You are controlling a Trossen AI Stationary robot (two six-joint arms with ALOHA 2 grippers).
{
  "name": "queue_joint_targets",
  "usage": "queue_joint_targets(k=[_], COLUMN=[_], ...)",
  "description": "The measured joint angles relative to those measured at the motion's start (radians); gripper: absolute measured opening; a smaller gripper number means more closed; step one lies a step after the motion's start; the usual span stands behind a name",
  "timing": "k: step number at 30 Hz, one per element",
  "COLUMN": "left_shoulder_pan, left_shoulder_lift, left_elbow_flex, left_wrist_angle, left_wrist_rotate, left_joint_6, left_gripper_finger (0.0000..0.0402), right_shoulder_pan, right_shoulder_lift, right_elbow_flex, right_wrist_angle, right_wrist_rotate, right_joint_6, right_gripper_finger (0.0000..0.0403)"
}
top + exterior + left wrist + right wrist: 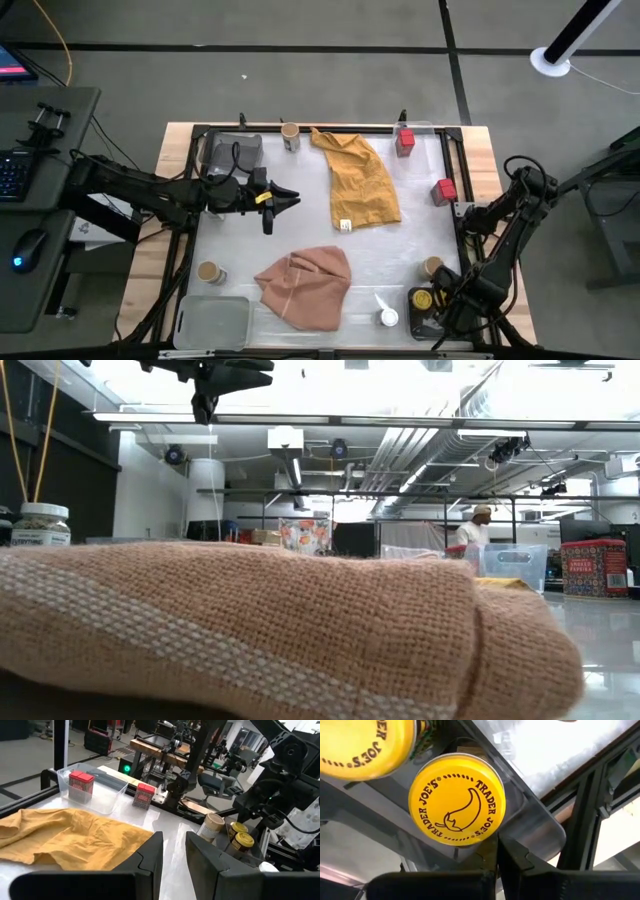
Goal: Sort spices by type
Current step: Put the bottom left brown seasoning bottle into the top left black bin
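A: Seen from above, where do the 2 arms stand?

B: The left gripper (288,203) hangs left of centre in the high view, its fingers a little apart and holding nothing; its own wrist view shows a narrow gap between the 2 dark fingers (150,857). The right gripper (440,300) sits at the lower right, over a black tray (418,322). Its wrist view shows the fingers pressed together just beside a yellow-lidded jar (456,800).

A: Any writing?

B: That lid reads "TRADER JOE'S" twice around a chilli-pepper drawing. A second yellow lid (365,745) at the upper left of that picture carries the same name. The lettering on the red tin (594,568) at the right of the low view includes the word "PAPRIKA".

A: And the other spices?

B: In the high view, 1 red tin (405,140) stands in a clear tray (425,130) at the top right, another (444,191) lower on the right edge. Tan-lidded jars stand at top centre (290,135), lower left (210,272) and lower right (432,267). A white-lidded jar (388,317) stands at the bottom, right of the pink cloth (305,285). The mustard cloth (360,185) lies at upper centre.
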Motion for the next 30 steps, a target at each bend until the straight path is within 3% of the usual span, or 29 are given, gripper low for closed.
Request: queue_joint_targets(k=[11,20,25,30], left_shoulder_pan=[0.0,0.007,0.061,0.148], left_shoulder_lift=[0.0,0.0,0.0,0.0], left_elbow_flex=[0.0,0.063,0.217,0.382], left_wrist_angle=[0.045,0.058,-0.231,-0.622], left_wrist_rotate=[0.0,-0.005,0.032,0.056], left_joint_6=[0.027,0.053,0.079,0.12], left_gripper_finger=[0.0072,0.0072,0.0087,0.0147], right_shoulder_pan=[0.0,0.05,0.062,0.028], right_shoulder_lift=[0.0,0.0,-0.006,-0.01], right_elbow_flex=[0.002,0.188,0.327,0.376], right_wrist_angle=[0.027,-0.277,-0.376,-0.377], right_wrist_rotate=[0.004,0.008,0.178,0.417], right_joint_6=[-0.002,0.045,0.128,0.203], right_gripper_finger=[0.0,0.0,0.0,0.0])
